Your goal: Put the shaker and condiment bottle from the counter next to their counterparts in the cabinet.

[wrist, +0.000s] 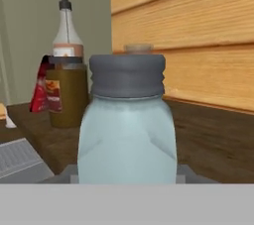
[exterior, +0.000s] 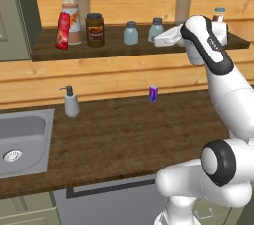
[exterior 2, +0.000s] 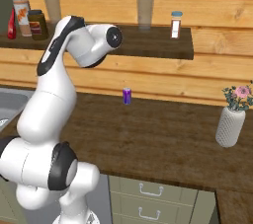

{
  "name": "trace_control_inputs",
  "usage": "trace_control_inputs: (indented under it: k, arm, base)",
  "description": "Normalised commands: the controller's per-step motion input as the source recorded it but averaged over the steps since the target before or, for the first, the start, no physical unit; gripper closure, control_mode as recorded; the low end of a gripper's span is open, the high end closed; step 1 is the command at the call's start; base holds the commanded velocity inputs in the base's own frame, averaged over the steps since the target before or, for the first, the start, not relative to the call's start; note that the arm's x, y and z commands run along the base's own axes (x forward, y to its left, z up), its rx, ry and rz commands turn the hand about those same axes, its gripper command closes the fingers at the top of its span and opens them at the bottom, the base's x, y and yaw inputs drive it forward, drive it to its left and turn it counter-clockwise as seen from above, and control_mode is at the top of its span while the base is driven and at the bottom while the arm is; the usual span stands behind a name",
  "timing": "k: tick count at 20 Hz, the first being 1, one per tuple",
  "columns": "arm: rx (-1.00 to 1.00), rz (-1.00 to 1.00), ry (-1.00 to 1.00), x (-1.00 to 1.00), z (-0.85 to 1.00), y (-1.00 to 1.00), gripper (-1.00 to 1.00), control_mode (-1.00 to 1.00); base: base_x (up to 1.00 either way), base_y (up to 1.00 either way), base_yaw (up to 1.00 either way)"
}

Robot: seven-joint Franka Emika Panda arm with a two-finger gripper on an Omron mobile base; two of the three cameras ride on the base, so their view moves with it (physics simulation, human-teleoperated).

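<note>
Pine planks back the open shelf (exterior: 124, 48), a dark brown board fixed above the long wood-grain counter (exterior: 129, 140) with its steel sink (exterior: 22, 140) at the left. On the shelf's left end the small red condiment bottle (exterior: 62, 30) leans against the tall clear orange-labelled bottle (exterior: 71, 13) with the thin black spout, and a dark brown jar (exterior: 95, 29) stands just beside them. Further right stands a pale blue-grey shaker with a grey cap (exterior: 131, 33). Near it, a second shaker of the same kind (wrist: 127, 125) is clamped in the hand (exterior: 159, 35), upright over the shelf board; from the hand view it rises close between the finger tips, with the jar and the tall bottle behind it. A reddish-brown blue-capped shaker (exterior 2: 176, 24) stands near the shelf's right end. Down on the counter are a white pump dispenser (exterior: 72, 102) by the sink, a small purple can (exterior: 153, 93) at the back wall, and a white vase of flowers (exterior 2: 231, 119) far right.
</note>
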Motion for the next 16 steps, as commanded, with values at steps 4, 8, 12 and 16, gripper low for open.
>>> trace_control_inputs:
  k: [4,8,12,16]
  arm:
    - [0.00,0.07,0.00,0.20,-0.18,0.00,1.00,-1.00]
    - [0.00,0.05,0.00,0.34,-0.11,0.00,1.00,-1.00]
    - [0.00,0.04,0.00,0.29,-0.04,0.00,1.00,-1.00]
    - [0.00,0.03,0.00,0.18,0.00,0.00,1.00,-1.00]
  base:
    - [0.00,0.00,0.00]
    - [0.00,0.00,0.00]
    - [0.00,0.00,0.00]
    - [0.00,0.00,0.00]
